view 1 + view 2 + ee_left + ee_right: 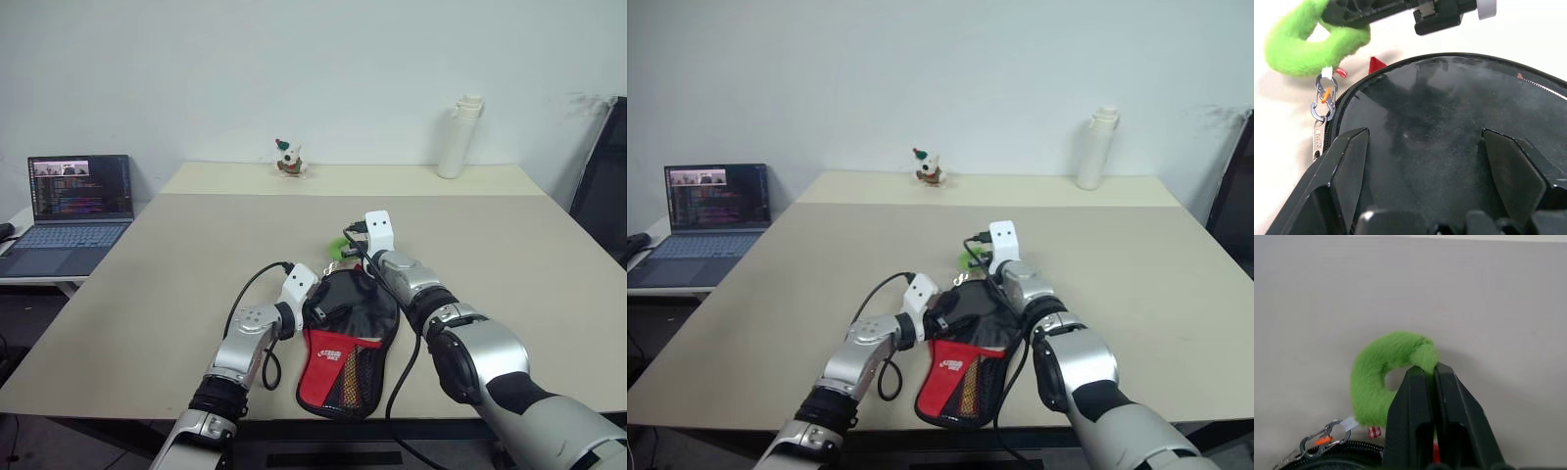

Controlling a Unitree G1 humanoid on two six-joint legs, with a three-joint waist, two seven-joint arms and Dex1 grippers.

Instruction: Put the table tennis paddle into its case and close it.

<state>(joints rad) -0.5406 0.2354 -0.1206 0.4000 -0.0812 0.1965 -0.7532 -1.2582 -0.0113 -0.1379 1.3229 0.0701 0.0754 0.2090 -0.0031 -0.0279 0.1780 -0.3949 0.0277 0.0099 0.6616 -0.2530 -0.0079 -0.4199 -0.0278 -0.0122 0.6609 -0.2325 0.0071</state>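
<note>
The case lies flat near the table's front edge, red-and-black mesh side up, round end away from me. My left gripper is open, with its fingers resting spread on the case's glossy black round end. Just past that end, my right gripper is shut on a green plush loop. The loop hangs from a small carabiner at the case's zip. The table tennis paddle is hidden.
An open laptop sits on a side desk to the left. At the table's far edge stand a small figurine and a white bottle. A black chair stands at the right.
</note>
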